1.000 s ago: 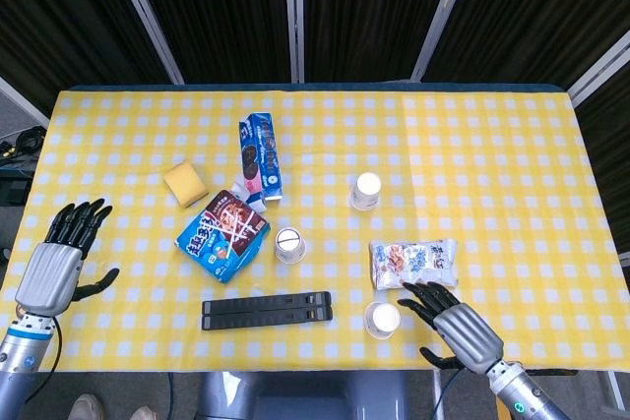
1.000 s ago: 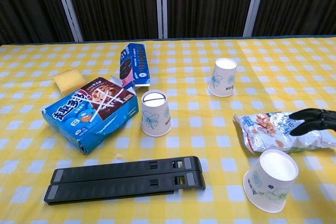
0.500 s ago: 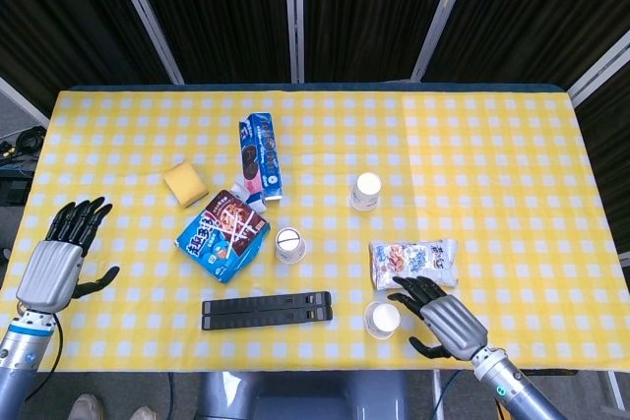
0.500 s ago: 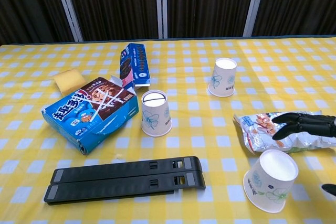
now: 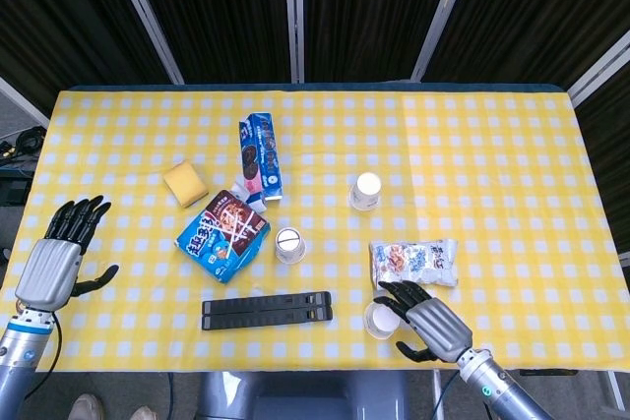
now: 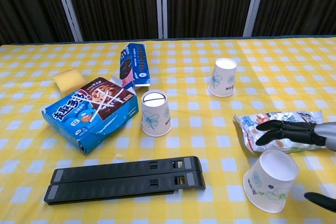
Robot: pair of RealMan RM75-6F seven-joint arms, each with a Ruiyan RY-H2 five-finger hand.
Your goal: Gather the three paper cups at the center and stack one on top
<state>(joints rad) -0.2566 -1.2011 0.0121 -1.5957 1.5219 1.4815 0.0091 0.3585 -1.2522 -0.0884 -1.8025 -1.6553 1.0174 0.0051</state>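
Note:
Three white paper cups with a floral print stand upside down on the yellow checked table. One cup is near the middle, another cup is further back and right, and the nearest cup is at the front right. My right hand hovers open around that front cup, fingers above it and thumb below, not touching it as far as I can see. My left hand is open at the table's left edge, holding nothing.
A snack bag lies just behind the front cup, partly under my right fingers. A blue biscuit box, a blue cookie pack, a yellow sponge and two black bars lie left of the middle.
My right hand has moved left and down, its fingers now reaching over the front cup. The cups and my left hand stayed put.

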